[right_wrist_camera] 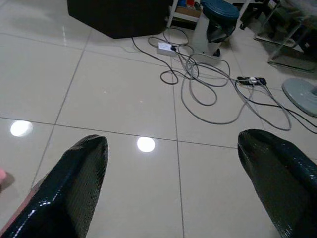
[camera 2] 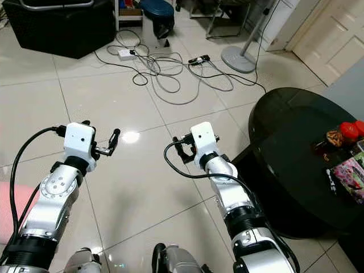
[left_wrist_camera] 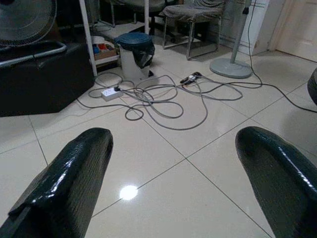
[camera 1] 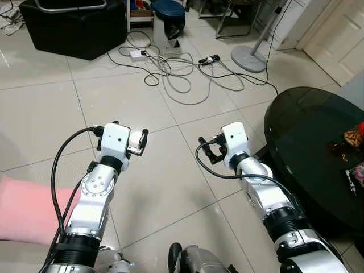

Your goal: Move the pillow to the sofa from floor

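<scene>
Left eye view has both arms raised over the pale tiled floor [camera 1: 170, 165], and both hands hold nothing. The left gripper [camera 1: 128, 138] has its fingers spread wide, as the left wrist view confirms with bare tile between the two black fingers [left_wrist_camera: 69, 183]. The right gripper [camera 1: 209, 149] is likewise spread apart, its fingers [right_wrist_camera: 74, 183] framing bare floor in the right wrist view. The pink pillow [camera 1: 31, 209] lies flat on the floor, behind and to the outer side of the left gripper, beside that arm's elbow and apart from both hands. Ahead of both grippers a tangle of grey cables [camera 1: 176, 71] sprawls across the tiles, with a dark-lidded bin [camera 1: 168, 20] beyond it. A round black table [camera 1: 313, 142] sits just outside the right arm.
</scene>
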Robot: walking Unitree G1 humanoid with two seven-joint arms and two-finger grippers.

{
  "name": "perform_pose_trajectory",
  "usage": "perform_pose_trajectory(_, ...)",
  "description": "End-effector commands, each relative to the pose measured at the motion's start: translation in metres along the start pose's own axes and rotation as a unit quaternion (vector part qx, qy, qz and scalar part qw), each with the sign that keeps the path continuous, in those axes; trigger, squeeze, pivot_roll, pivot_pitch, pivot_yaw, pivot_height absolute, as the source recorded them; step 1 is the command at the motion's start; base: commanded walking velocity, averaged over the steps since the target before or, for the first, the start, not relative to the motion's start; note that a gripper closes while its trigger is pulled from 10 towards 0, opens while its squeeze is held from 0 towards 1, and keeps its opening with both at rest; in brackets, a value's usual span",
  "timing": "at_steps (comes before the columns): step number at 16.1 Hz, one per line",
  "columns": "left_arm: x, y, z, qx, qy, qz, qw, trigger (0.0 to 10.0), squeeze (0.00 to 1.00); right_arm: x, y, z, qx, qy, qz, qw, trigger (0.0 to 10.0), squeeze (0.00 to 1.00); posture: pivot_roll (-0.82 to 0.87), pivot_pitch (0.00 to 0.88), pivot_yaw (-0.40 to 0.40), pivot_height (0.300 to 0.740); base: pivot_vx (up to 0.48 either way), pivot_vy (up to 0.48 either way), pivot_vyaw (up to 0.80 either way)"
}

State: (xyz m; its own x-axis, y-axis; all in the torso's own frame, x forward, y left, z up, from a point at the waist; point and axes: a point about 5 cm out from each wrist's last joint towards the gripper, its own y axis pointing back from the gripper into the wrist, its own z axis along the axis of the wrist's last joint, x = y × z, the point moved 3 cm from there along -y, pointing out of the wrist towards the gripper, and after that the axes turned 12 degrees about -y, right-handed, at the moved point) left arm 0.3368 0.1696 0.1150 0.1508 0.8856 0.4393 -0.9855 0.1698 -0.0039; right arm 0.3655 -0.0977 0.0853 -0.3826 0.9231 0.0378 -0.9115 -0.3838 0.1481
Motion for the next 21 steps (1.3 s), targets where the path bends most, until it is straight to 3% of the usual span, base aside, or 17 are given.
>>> perform_pose_trajectory(1, -0.009, 0.000, 0.002, -0.004, 0.001, -0.015, 1.000, 10.0, 0.00, -0.008, 0.002, -0.003, 0.008, 0.000, -0.013, 1.000, 10.0, 0.00, 0.10, 0.196, -0.240, 0.740, 0.000, 0.000, 0.00)
perform_pose_trajectory(21, -0.008, 0.004, -0.001, 0.000, -0.017, -0.009, 1.000, 10.0, 0.00, 0.005, -0.011, 0.000, 0.014, 0.013, 0.010, 1.000, 10.0, 0.00, 0.21, 0.173, -0.261, 0.740, 0.000, 0.000, 0.00)
